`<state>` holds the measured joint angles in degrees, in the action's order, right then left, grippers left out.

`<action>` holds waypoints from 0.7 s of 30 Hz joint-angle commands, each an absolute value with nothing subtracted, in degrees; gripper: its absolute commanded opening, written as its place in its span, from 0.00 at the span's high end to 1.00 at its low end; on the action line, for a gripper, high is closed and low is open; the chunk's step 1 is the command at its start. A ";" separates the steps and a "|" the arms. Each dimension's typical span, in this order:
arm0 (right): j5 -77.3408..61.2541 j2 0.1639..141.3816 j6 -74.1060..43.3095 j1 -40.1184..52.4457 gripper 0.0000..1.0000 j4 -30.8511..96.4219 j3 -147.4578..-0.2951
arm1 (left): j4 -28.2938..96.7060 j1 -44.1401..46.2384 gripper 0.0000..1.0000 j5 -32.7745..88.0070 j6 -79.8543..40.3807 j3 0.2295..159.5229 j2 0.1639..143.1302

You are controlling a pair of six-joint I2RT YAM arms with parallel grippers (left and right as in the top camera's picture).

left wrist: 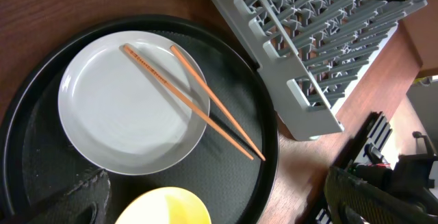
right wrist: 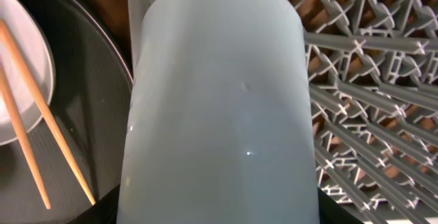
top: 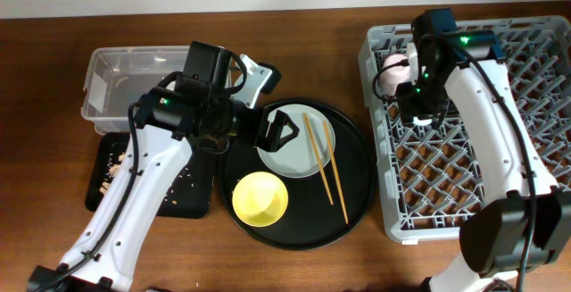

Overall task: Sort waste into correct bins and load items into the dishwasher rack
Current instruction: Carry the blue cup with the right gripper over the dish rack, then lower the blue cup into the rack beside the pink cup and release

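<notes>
Filling right wrist view, blue cup (right wrist: 219, 107), rack (right wrist: 369, 80) behind

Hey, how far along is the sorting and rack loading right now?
Done: food scraps lie in the black tray, and the pink cup sits in the rack. In hand: the right gripper holds the light-blue cup over the rack. Left to do: plate, chopsticks and yellow bowl sit on the round tray, with the left gripper open by the plate.

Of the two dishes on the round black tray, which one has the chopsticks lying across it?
The pale round plate: the chopsticks rest on it and run off onto the tray. The yellow bowl carries nothing.
</notes>
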<state>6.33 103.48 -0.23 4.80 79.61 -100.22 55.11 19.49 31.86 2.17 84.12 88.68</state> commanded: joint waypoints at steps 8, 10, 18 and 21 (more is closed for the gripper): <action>4.95 105.86 -0.93 4.69 0.62 77.91 -100.82 | 55.20 19.44 0.01 31.42 2.68 84.05 87.77; 4.95 106.17 -0.93 4.69 0.62 77.69 -100.82 | 55.20 19.44 0.01 31.42 2.68 84.05 87.77; 4.95 106.30 -0.95 4.69 0.62 76.62 -100.36 | 55.18 19.44 0.01 31.42 2.68 84.05 87.77; 4.97 106.30 -0.95 4.67 0.62 75.88 -99.33 | 55.18 19.44 0.01 31.44 2.68 84.05 87.77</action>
